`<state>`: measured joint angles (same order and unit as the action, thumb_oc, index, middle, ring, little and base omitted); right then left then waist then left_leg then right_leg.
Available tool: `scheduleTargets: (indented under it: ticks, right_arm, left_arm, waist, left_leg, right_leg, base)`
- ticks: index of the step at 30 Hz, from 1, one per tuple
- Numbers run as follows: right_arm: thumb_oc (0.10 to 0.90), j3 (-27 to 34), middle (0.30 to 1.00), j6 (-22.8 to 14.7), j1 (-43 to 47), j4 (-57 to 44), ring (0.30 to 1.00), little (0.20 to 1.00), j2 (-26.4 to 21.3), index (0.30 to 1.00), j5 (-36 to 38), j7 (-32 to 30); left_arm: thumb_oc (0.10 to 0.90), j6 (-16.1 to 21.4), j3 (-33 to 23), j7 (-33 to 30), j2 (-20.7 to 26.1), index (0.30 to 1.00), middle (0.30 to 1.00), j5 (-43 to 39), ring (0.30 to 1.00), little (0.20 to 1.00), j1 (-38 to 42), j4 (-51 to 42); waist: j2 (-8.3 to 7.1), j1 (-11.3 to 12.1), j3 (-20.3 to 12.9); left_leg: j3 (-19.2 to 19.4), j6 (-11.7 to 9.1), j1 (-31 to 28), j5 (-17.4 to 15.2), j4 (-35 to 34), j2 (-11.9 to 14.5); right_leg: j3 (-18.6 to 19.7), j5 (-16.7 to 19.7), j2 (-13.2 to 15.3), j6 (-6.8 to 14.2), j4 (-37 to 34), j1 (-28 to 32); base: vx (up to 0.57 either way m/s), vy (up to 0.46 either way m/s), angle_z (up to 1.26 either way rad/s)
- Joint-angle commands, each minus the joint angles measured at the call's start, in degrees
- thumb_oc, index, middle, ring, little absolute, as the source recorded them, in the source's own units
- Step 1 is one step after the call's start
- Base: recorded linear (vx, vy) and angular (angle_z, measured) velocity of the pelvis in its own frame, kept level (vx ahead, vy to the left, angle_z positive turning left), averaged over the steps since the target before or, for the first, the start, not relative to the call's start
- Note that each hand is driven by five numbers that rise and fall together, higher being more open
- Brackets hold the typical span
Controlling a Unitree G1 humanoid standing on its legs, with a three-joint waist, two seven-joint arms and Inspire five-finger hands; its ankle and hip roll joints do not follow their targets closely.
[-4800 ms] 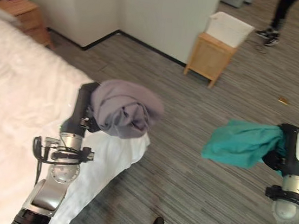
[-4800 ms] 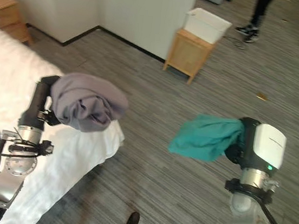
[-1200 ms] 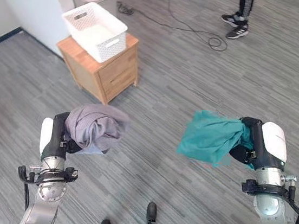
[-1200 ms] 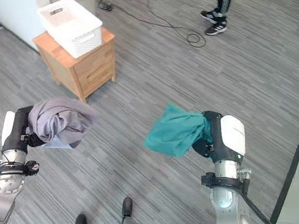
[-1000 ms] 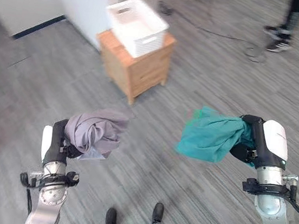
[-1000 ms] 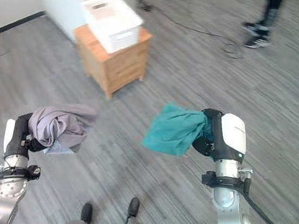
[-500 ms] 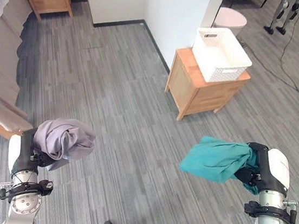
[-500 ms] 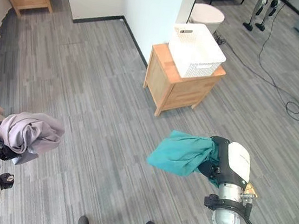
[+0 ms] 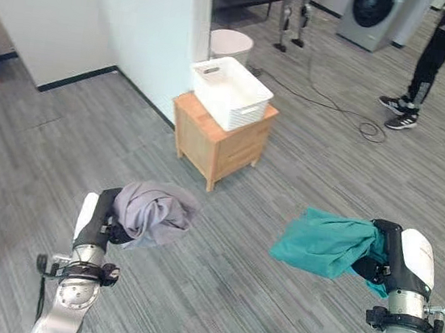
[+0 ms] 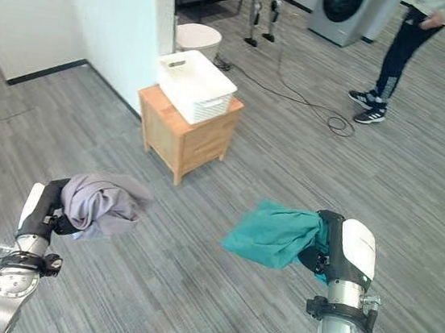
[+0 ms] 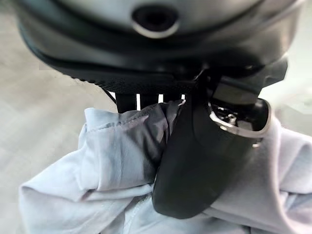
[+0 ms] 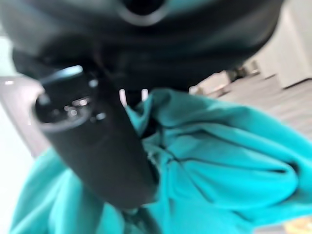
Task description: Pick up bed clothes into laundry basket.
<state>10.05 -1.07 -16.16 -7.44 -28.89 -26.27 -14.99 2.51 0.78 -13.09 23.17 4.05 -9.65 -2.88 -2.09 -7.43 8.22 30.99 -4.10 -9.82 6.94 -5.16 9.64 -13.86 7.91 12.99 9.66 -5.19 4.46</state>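
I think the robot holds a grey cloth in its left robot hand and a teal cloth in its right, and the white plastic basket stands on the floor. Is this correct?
Not quite: the white plastic basket stands on a small wooden cabinet, as the left eye view shows. The left robot hand does hold the grey cloth, the right robot hand the teal cloth.

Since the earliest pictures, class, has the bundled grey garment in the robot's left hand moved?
Yes. Earlier it hung over the white bed's edge; now the bundled grey garment, gripped by the left hand, hangs over grey floor, nearer the wooden cabinet bearing the white basket.
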Motion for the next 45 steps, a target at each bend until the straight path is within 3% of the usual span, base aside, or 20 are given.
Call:
scheduleTargets:
  ticks: [1,5,6,15,18,20,21,23,25,29,31,32,33,34,35,36,37,40,43,45]
  right_arm:
    - [0.4,3.9,0.3,-5.0,4.1,-4.7,0.3,0.3,-5.6,0.3,1.0,-2.1]
    - [0.4,3.3,0.3,-5.4,4.6,-4.5,0.3,0.3,-6.1,0.3,1.2,-1.6]
    - [0.4,-7.5,0.3,-5.6,14.3,19.3,0.3,0.3,-1.4,0.3,16.9,6.5]
    - [0.4,-8.7,0.3,-6.0,18.3,12.6,0.3,0.3,-2.2,0.3,16.7,6.3]
    - [0.4,-9.3,0.3,-6.1,20.4,11.0,0.3,0.3,-3.4,0.3,15.5,6.1]
    - [0.4,-10.7,0.3,-5.6,24.1,10.2,0.3,0.3,-4.1,0.3,13.1,4.9]
    - [0.4,-10.8,0.3,-5.6,24.3,10.3,0.3,0.3,-4.2,0.3,13.1,4.9]
    - [0.4,-11.3,0.3,-5.4,25.9,9.8,0.3,0.3,-4.3,0.3,12.4,3.5]
    - [0.4,-9.9,0.3,-5.1,26.8,7.8,0.3,0.3,-5.2,0.3,9.8,1.6]
    - [0.4,-8.6,0.3,-5.0,29.3,5.9,0.3,0.3,-5.1,0.3,8.0,-2.2]
    - [0.4,-8.1,0.3,-5.1,28.1,4.6,0.3,0.3,-5.2,0.3,7.8,-2.2]
    - [0.4,-7.9,0.3,-5.7,26.9,2.9,0.3,0.3,-4.6,0.3,8.0,-1.7]
    - [0.4,-7.9,0.3,-5.7,26.8,2.9,0.3,0.3,-4.6,0.3,8.0,-1.7]
    - [0.4,-8.3,0.3,-6.1,26.6,2.1,0.3,0.3,-4.3,0.3,8.2,-1.7]
    - [0.4,-9.8,0.3,-6.7,26.6,1.1,0.3,0.3,-3.9,0.3,8.2,-1.3]
    - [0.4,-9.8,0.3,-6.7,26.7,1.1,0.3,0.3,-3.9,0.3,8.2,-1.3]
    - [0.4,-10.7,0.3,-6.8,27.2,0.2,0.3,0.3,-4.1,0.3,8.3,-1.2]
    - [0.4,-10.6,0.3,-5.9,26.9,-0.7,0.3,0.3,-4.5,0.3,7.4,-0.9]
    - [0.4,-10.5,0.3,-5.7,27.0,-0.6,0.3,0.3,-5.0,0.3,6.9,-0.6]
    - [0.4,-10.1,0.3,-5.9,26.4,-0.1,0.3,0.3,-6.2,0.3,6.3,-0.3]
  left_arm:
    - [0.4,6.9,-5.2,-1.8,1.7,0.3,0.3,-0.5,0.3,0.3,3.6,-6.0]
    - [0.4,6.9,-5.6,-2.1,1.8,0.3,0.3,-0.8,0.3,0.3,3.7,-5.2]
    - [0.4,5.5,-7.8,1.1,7.3,0.3,0.3,-6.0,0.3,0.3,5.6,21.3]
    - [0.4,7.6,-11.0,-0.4,4.9,0.3,0.3,-9.2,0.3,0.3,4.0,15.1]
    - [0.4,7.6,-10.7,-0.5,6.3,0.3,0.3,-8.5,0.3,0.3,4.8,12.6]
    - [0.4,7.6,-10.7,-2.2,7.6,0.3,0.3,-7.9,0.3,0.3,6.1,10.6]
    - [0.4,7.6,-10.7,-2.2,7.5,0.3,0.3,-7.9,0.3,0.3,6.2,10.7]
    - [0.4,7.4,-9.9,-3.0,8.3,0.3,0.3,-7.3,0.3,0.3,7.9,10.3]
    - [0.4,8.1,-9.4,-2.8,8.3,0.3,0.3,-7.2,0.3,0.3,9.3,8.2]
    - [0.4,8.8,-7.6,-4.1,8.3,0.3,0.3,-6.6,0.3,0.3,13.9,6.9]
    - [0.4,9.2,-7.0,-4.1,7.5,0.3,0.3,-6.8,0.3,0.3,14.0,6.3]
    - [0.4,9.8,-7.4,-3.5,6.3,0.3,0.3,-8.0,0.3,0.3,12.1,5.5]
    - [0.4,9.8,-7.4,-3.5,6.3,0.3,0.3,-8.0,0.3,0.3,12.1,5.5]
    - [0.4,10.0,-7.9,-3.3,5.4,0.3,0.3,-8.5,0.3,0.3,10.8,4.9]
    - [0.4,9.7,-8.1,-3.1,4.3,0.3,0.3,-9.0,0.3,0.3,9.3,5.3]
    - [0.4,9.7,-8.2,-3.1,4.3,0.3,0.3,-9.0,0.3,0.3,9.3,5.2]
    - [0.4,9.2,-7.5,-3.0,4.3,0.3,0.3,-9.3,0.3,0.3,9.1,5.4]
    - [0.4,8.8,-6.9,-2.5,3.6,0.3,0.3,-9.6,0.3,0.3,8.3,5.0]
    - [0.4,8.9,-6.6,-1.7,3.0,0.3,0.3,-9.5,0.3,0.3,8.1,4.3]
    - [0.4,9.0,-6.3,-1.2,2.9,0.3,0.3,-8.3,0.3,0.3,7.8,3.8]
  waist:
    - [0.87,1.8,-2.8]
    - [0.91,2.2,-2.8]
    - [-1.91,1.7,-3.0]
    - [-4.02,4.6,-3.6]
    - [-3.74,5.6,-1.2]
    - [-2.39,5.7,2.9]
    - [-2.4,5.7,3.0]
    - [-1.79,5.5,3.6]
    - [-2.18,3.8,3.7]
    - [-2.61,0.7,3.2]
    - [-2.71,-1.5,2.5]
    - [-1.9,-2.4,1.4]
    - [-1.87,-2.4,1.4]
    - [-1.22,-2.7,1.1]
    - [-1.21,-1.9,0.9]
    - [-1.44,-2.2,0.7]
    - [-3.03,-1.0,1.2]
    - [-6.07,1.3,2.1]
    - [-7.03,2.7,2.5]
    - [-5.81,3.4,2.6]
  left_leg:
    - [-2.1,-2.1,-0.9,-7.2,0.2,2.4]
    - [-2.5,-2.1,-0.6,-7.0,0.2,2.3]
    - [-17.0,-0.8,1.5,-9.4,0.2,-1.2]
    - [-18.8,0.0,0.4,-10.4,0.2,-3.0]
    - [-20.4,2.0,-0.7,-11.2,0.5,-4.1]
    - [-21.4,3.5,-2.7,-11.3,0.2,-4.6]
    - [-21.3,3.5,-2.7,-11.4,0.2,-4.6]
    - [-20.3,3.6,-4.1,-13.1,0.2,-4.8]
    - [-20.5,2.6,-5.6,-15.2,0.2,-5.9]
    - [-20.7,-0.6,-10.3,-19.7,0.2,-3.6]
    - [-20.7,-1.4,-12.7,-21.5,0.2,-2.7]
    - [-21.9,-2.5,-14.5,-17.1,0.5,-1.2]
    - [-21.9,-2.5,-14.6,-17.1,0.4,-1.2]
    - [-22.1,-3.7,-14.2,-13.0,5.2,0.3]
    - [-21.9,-4.7,-9.6,-3.0,19.5,3.5]
    - [-22.3,-4.7,-8.9,-2.9,19.8,3.4]
    - [-21.9,-3.7,-3.0,1.1,32.6,4.3]
    - [-18.3,-2.0,4.6,-4.3,39.9,2.5]
    - [-15.6,-0.7,9.4,-8.7,36.4,-0.7]
    - [-12.8,1.1,12.5,-10.3,19.2,-5.0]
  right_leg:
    - [-1.1,-3.4,-1.5,0.3,0.2,-0.3]
    - [-1.5,-3.4,-1.4,0.3,0.2,-0.1]
    - [14.3,2.6,-1.6,1.2,1.8,-4.4]
    - [12.9,2.4,0.7,2.7,0.2,-1.8]
    - [13.4,2.2,1.0,2.7,9.7,-4.3]
    - [14.4,8.2,0.2,3.5,25.3,-12.7]
    - [14.5,8.0,0.2,3.5,25.9,-13.0]
    - [9.1,5.7,1.5,2.7,28.3,-16.7]
    - [5.4,0.5,-1.3,1.6,17.8,-19.2]
    - [1.2,2.1,-2.5,2.3,1.6,-20.4]
    - [4.8,1.9,-3.9,2.1,1.5,-19.6]
    - [8.8,2.8,-5.7,0.7,2.3,-18.4]
    - [8.8,2.8,-5.7,0.7,2.3,-18.4]
    - [9.1,2.9,-7.0,-0.7,3.7,-17.6]
    - [7.8,1.4,-8.4,-3.5,3.2,-13.3]
    - [7.6,1.7,-8.2,-3.6,3.0,-13.5]
    - [7.3,0.0,-9.5,-6.9,2.0,-9.2]
    - [9.1,-2.3,-8.3,-7.9,0.3,-3.7]
    - [11.5,-3.3,-7.6,-6.8,0.2,-2.1]
    - [12.4,-5.6,-7.9,-5.1,0.2,0.2]
  base:
    - [0.0,0.0,0.0]
    - [-0.01,-0.012,0.07]
    - [-0.03,-0.056,0.07]
    - [-0.04,0.012,0.05]
    - [-0.06,0.148,0.02]
    - [-0.08,0.186,0.07]
    - [-0.01,0.186,0.06]
    - [0.21,0.078,-0.01]
    - [0.42,-0.073,0.15]
    - [0.44,-0.202,0.49]
    - [0.56,-0.245,0.72]
    - [0.3,-0.133,0.36]
    - [0.49,-0.237,0.02]
    - [0.47,-0.337,-0.38]
    - [0.45,-0.349,-0.15]
    - [0.61,-0.508,-0.34]
    - [0.31,-0.284,-0.39]
    - [0.6,-0.3,-0.54]
    - [0.32,0.027,-0.51]
    - [0.37,0.137,-0.46]
